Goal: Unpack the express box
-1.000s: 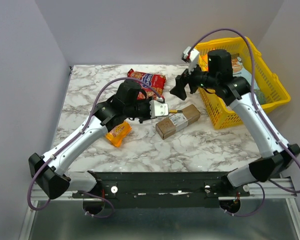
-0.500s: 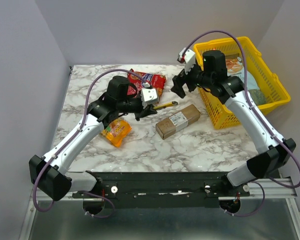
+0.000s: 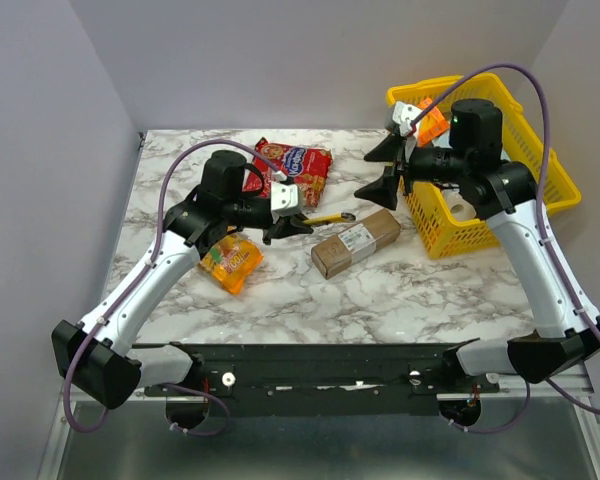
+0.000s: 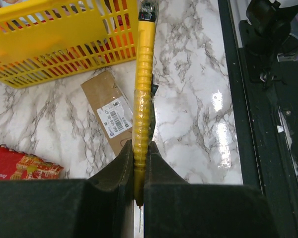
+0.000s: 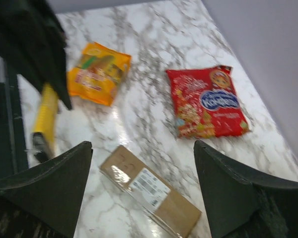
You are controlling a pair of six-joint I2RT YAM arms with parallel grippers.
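Right gripper (image 3: 384,170) has swung back toward the yellow basket (image 3: 435,232) since a second ago and its claw is now spread wide, nothing in it, sitting at the upper right of the top view. Left gripper (image 3: 296,221) has pulled a bit to the left too, and it's pinching a yellow ribbed tool (image 3: 326,216) by the handle; in the left wrist view you can see the fingers (image 4: 120,166) pressed tight on both sides of it. The tool's tip points right, ending just beside the upper left end of the express box (image 3: 356,243), though I can't tell if it actually touches. The box hasn't budged: it lies flat on the marble table (image 3: 400,290) a little right of centre, label up, flaps shut, just left of the basket and apart from both claws. A red snack bag (image 3: 298,165) lies above the left gripper near the top of the frame, and an orange snack bag (image 3: 232,262) sits at lower left under the left arm.
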